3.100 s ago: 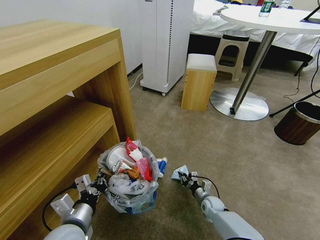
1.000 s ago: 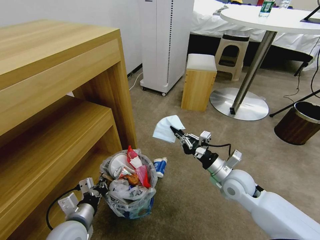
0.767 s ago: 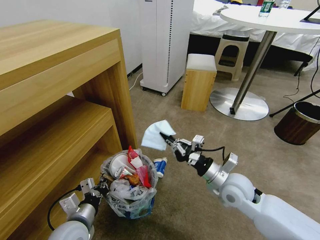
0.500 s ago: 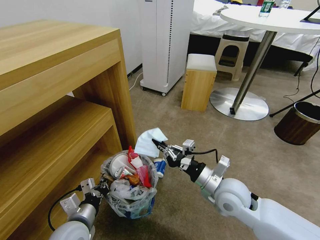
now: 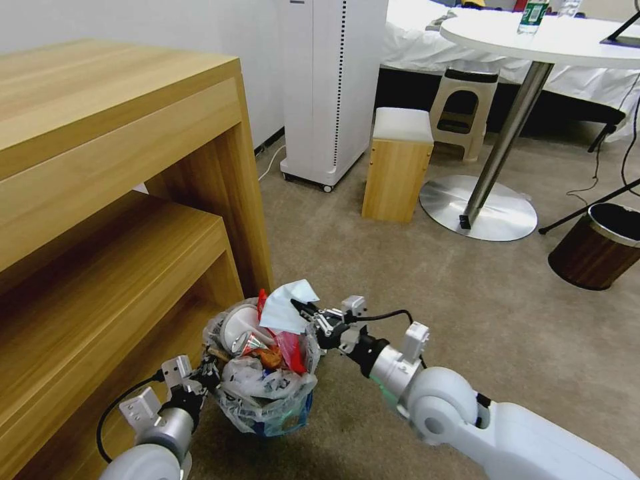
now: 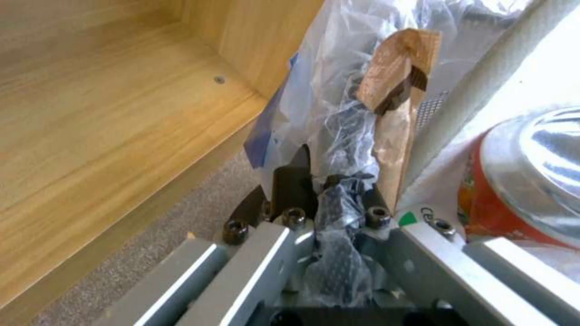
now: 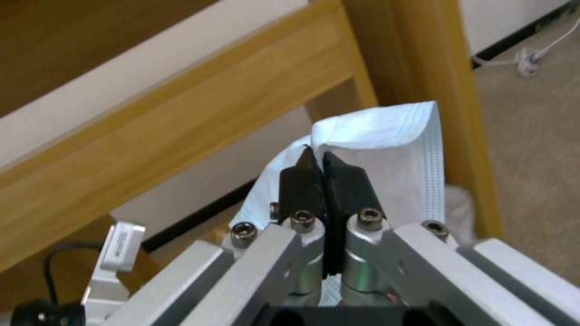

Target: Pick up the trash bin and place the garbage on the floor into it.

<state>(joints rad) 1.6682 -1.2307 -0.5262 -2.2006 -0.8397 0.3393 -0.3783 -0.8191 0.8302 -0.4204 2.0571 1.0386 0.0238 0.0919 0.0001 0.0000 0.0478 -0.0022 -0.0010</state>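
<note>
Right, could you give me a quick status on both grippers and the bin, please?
Left gripper shut on bin rim, bin full. Right gripper shut on face mask, held over the bin. Nothing in the way.

We saw a wooden stool (image 5: 397, 163) between the white appliance (image 5: 331, 87) and the round table (image 5: 553, 37).
</note>
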